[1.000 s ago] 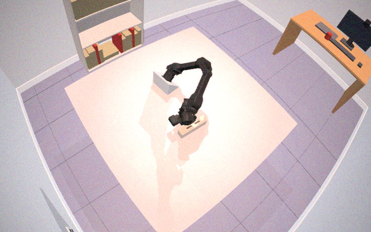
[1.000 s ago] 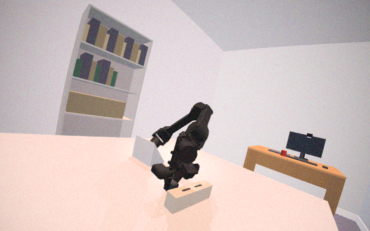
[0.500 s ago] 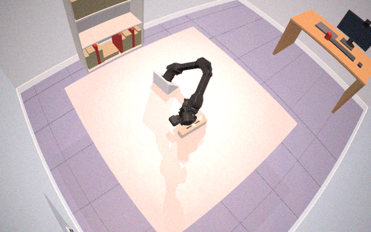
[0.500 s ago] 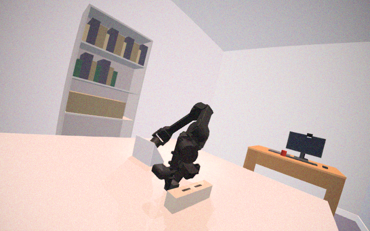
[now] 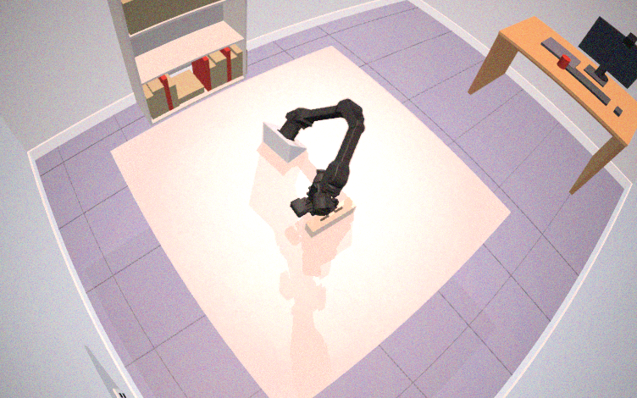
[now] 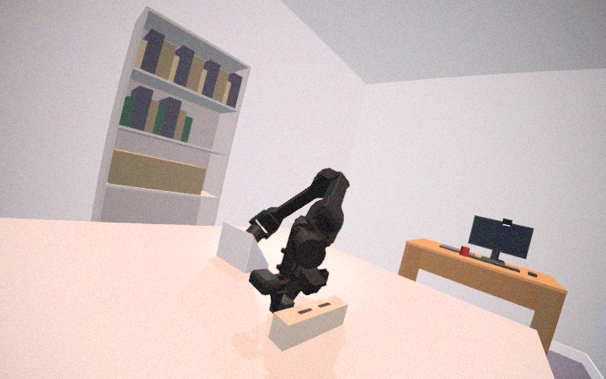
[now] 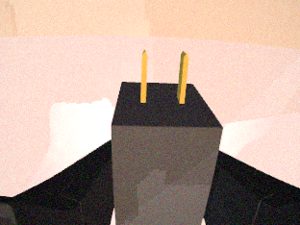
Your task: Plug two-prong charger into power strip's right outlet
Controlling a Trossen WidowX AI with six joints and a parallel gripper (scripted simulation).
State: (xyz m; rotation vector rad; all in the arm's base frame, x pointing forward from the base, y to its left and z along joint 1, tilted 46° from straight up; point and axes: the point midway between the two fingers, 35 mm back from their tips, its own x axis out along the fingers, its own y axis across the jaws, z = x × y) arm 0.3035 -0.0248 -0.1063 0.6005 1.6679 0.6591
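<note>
firmly hand-held charger (image 7: 164, 174) beside power strip (image 6: 308, 322)

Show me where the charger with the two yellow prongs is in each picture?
Top: not visible; the arm's wrist covers it, by the near end of the power strip.
Exterior: not clearly visible; only the dark gripper shows low at the strip's left end.
Wrist: the charger fills the centre, prongs pointing away, clamped between the fingers.
Shared landmark: the pale pink table.
</note>
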